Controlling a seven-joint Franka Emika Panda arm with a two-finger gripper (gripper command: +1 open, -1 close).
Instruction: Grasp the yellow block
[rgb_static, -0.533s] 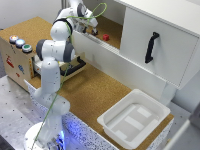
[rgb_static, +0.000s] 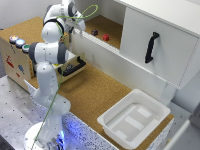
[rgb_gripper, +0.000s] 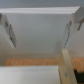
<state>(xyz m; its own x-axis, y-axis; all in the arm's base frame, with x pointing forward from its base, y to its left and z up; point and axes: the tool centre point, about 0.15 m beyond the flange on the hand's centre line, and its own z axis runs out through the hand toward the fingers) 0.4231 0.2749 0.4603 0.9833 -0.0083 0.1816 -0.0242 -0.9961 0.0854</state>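
**Mia:** Where is the yellow block? I can't find it.

**Ben:** I think I can. In the exterior view I see a small red block (rgb_static: 106, 36) and a small dark block (rgb_static: 94, 32) on the cork shelf (rgb_static: 114, 26). I see a bit of yellow in the open drawer, beside the arm. It may be the block, partly hidden by the arm. That is only my guess.

**Mia:** So where is it from the pincer?

**Ben:** Lower down, I think, in the open drawer. The wrist view shows only a white wall (rgb_gripper: 42, 45) and a thin strip of cork (rgb_gripper: 30, 62). Nothing yellow sits between the fingers (rgb_gripper: 6, 27).

**Mia:** Is the pincer open?

**Ben:** Yes, wide open, and it holds nothing. It hangs up high at the end of the shelf on the exterior view's left.

**Mia:** What could go wrong?

**Ben:** It could bump that white wall, because it is very close to it. It could shut on empty air if it goes down without seeing the block. Or it could grab the red block or the dark one by mistake, since they lie near and look about as small.
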